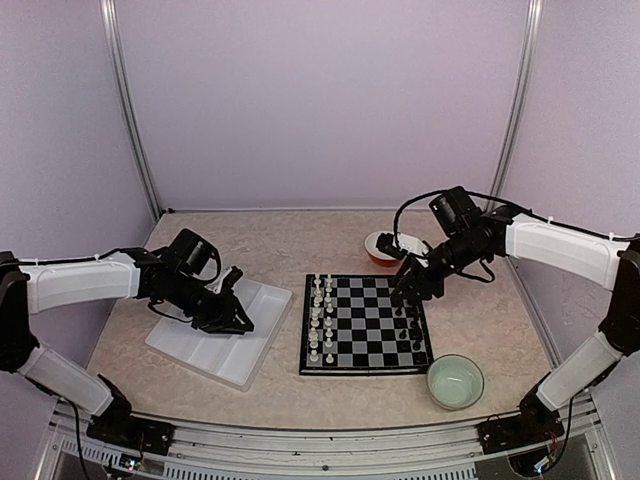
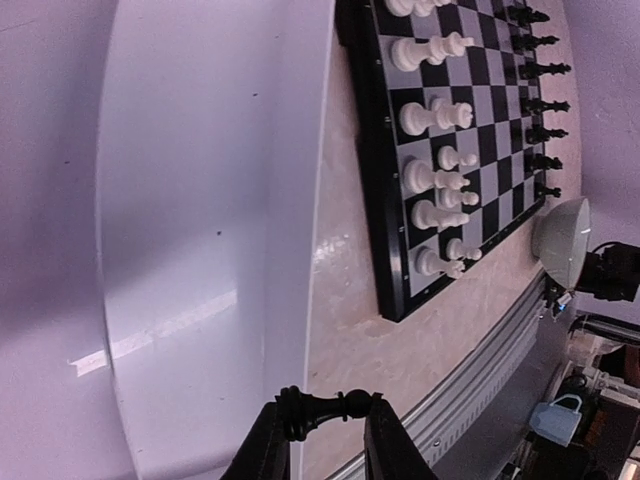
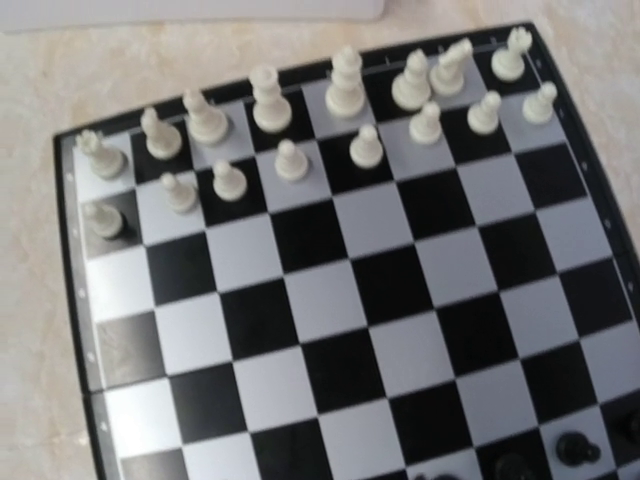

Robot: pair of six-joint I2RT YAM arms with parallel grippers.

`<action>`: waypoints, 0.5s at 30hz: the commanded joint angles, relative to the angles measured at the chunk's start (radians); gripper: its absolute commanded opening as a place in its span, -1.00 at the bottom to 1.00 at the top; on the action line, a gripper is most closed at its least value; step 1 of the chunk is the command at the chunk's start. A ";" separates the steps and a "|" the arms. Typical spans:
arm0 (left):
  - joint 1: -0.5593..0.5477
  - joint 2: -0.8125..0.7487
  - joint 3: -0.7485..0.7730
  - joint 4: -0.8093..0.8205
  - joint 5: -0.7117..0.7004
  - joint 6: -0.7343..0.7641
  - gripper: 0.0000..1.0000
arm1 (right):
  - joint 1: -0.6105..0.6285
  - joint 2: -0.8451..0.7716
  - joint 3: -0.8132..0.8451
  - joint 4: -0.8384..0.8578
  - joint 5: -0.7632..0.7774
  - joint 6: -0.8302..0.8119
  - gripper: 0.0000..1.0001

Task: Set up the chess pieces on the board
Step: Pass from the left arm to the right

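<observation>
– Beige stone-look tabletop (image 1: 270,240), lilac walls (image 1: 320,100) all round. You on?
– On. Where's the left gripper (image 2: 322,420)?
– Over the white tray (image 1: 215,355), board (image 1: 365,330) off to its right. Nearly closed on one black piece (image 2: 322,403), pinched crosswise between the fingers (image 2: 262,445), lying sideways, not upright.
– Handling?
– I'd judge it light, rigid plastic, smooth and rounded, so it can roll or pop out of the pads. Best hold is the waist, just above the base. As gripped, it needs turning upright before going down.
– Right gripper (image 1: 405,290)?
– Hangs over the board's right-hand columns, black pieces (image 1: 410,325) just under it. It's part open, but I can't tell whether it carries anything: dark on dark from above, and its own camera doesn't show the fingers.
– What does each view add?
– Left wrist alone shows the pinch. Right wrist shows the white pieces (image 3: 346,90) in two rows across the board from that hand, middle squares bare. Only the top view shows the orange bowl (image 1: 380,250) beyond the right gripper; the green bowl (image 1: 455,380) on its near side also shows in the left wrist view.
</observation>
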 commanded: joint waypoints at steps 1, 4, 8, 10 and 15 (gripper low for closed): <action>-0.006 -0.008 -0.063 0.262 0.220 -0.083 -0.51 | 0.012 0.042 0.066 -0.030 -0.069 -0.001 -0.21; -0.017 0.008 -0.095 0.404 0.304 -0.141 -0.49 | 0.068 0.085 0.114 -0.033 -0.078 -0.003 -0.22; -0.044 0.029 -0.119 0.579 0.380 -0.217 -0.46 | 0.157 0.154 0.192 -0.012 -0.077 -0.009 -0.21; -0.058 0.040 -0.123 0.637 0.397 -0.246 -0.45 | 0.201 0.199 0.241 -0.004 -0.076 -0.009 -0.21; -0.095 0.066 -0.122 0.761 0.444 -0.315 -0.42 | 0.298 0.312 0.360 0.018 -0.079 -0.011 -0.21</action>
